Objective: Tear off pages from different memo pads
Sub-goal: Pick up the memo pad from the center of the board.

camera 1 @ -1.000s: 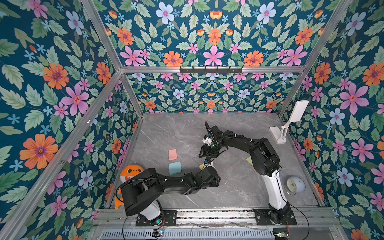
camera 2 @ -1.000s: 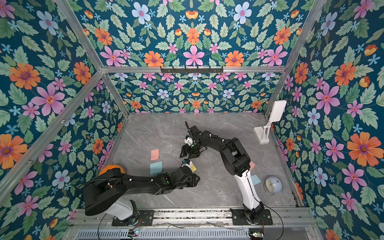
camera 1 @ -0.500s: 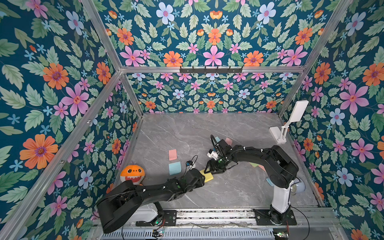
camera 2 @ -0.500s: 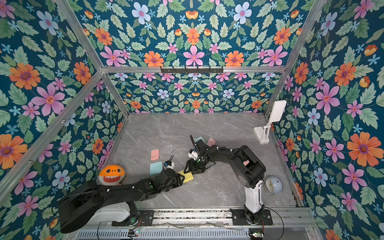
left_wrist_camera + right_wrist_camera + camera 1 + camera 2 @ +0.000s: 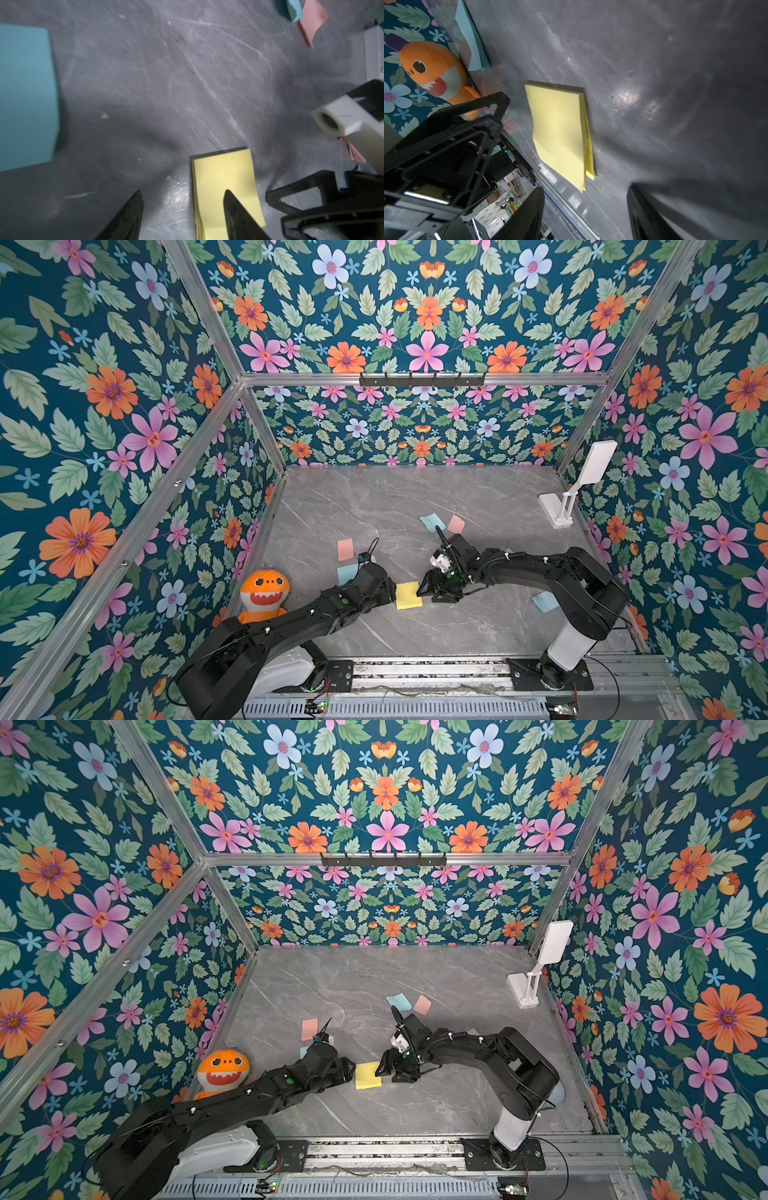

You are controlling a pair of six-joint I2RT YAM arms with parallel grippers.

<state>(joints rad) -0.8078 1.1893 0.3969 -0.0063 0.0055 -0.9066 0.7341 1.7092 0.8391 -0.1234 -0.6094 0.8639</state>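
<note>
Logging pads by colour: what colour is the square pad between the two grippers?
Pastel yellow; the square paper memo pad shows best in the right wrist view.

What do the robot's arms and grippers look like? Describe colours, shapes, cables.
The left arm and right arm are matte black on white base links. The left gripper and right gripper have tapered black fingers; black cables loop near wrists.
</note>
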